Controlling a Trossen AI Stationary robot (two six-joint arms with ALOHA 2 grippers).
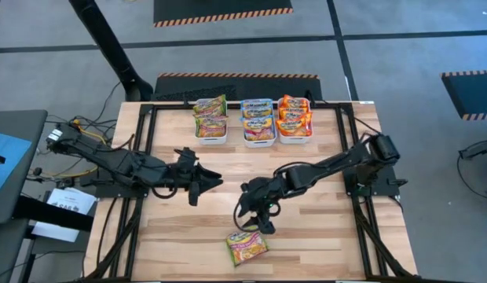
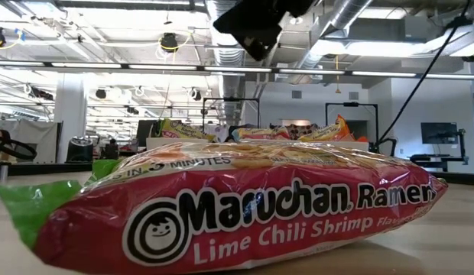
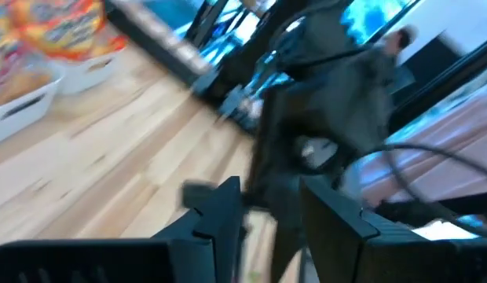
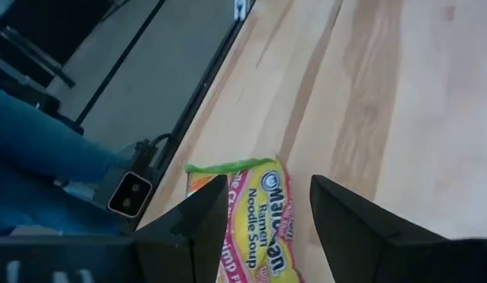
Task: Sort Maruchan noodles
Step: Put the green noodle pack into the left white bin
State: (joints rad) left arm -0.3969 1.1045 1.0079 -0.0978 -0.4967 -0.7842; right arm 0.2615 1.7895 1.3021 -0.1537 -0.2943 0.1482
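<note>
Holding packets (image 1: 210, 105): three bins (image 1: 259, 140); right fingers (image 4: 349, 220) wide, left fingers (image 3: 338, 216) parted, empty.

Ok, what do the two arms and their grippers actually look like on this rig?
Both arms are black, jointed, with dark cabling along the links. The left arm has loose coloured wires near its base. The right arm has only black cabling there. The left gripper and the right gripper each carry two flat, angular black fingers.

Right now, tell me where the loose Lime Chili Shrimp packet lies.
The Lime Chili Shrimp packet lies alone at the table's near edge in the high view, just below the open right hand, far from the bins.
</note>
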